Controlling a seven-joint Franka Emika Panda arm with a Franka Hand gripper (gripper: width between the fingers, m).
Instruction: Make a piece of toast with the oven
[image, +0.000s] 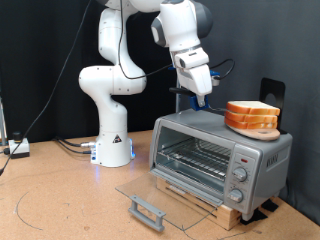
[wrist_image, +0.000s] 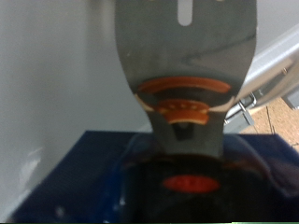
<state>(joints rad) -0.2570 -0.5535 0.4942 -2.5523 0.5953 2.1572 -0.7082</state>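
The gripper (image: 202, 99) hovers above the oven (image: 218, 152) roof's rear; its fingers hold a spatula. The bread stack (image: 251, 116) sits beside the fingers; door (image: 150, 196) lies open, flat.

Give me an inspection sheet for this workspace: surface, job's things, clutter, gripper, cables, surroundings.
Surface: brown table.
Job's things: silver oven on a wooden base, glass door folded down flat, rack bare; stack of bread slices on its roof; single slice not singled out.
Clutter: none in view.
Gripper: gripper above the oven's roof, beside the stack; jaws closed on a spatula.
Cables: by the arm's base.
Surroundings: black curtain.
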